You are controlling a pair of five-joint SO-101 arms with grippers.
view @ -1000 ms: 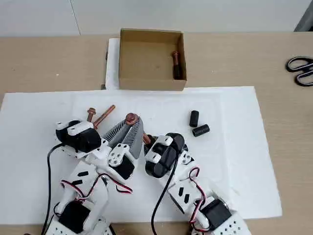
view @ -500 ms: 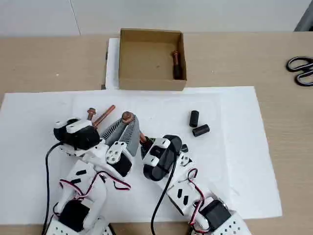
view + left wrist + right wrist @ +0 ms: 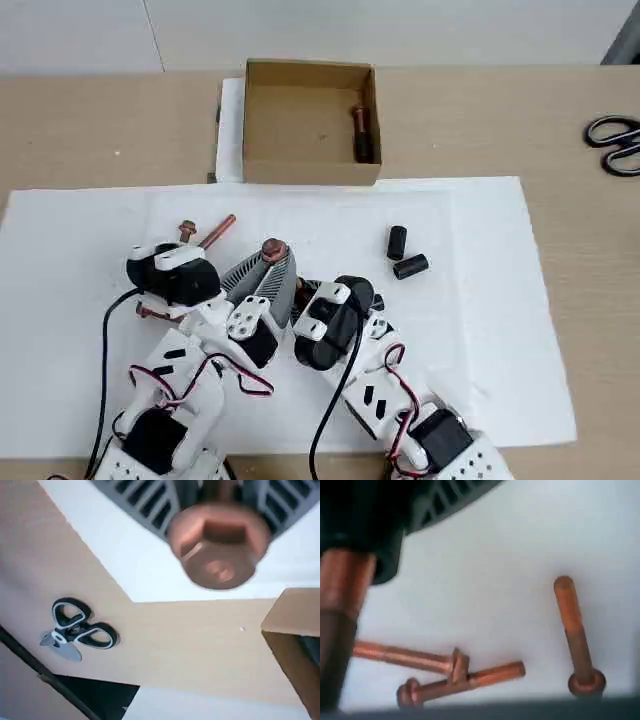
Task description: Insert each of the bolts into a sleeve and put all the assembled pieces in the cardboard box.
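Plainly, the left end effector (image 3: pixel 272 262) clamps a bolt (image 3: pixel 218 550), shaft cut off; right end effector (image 3: pixel 301 289) grip cannot be told.

1. No legible text, label, number or sign anywhere
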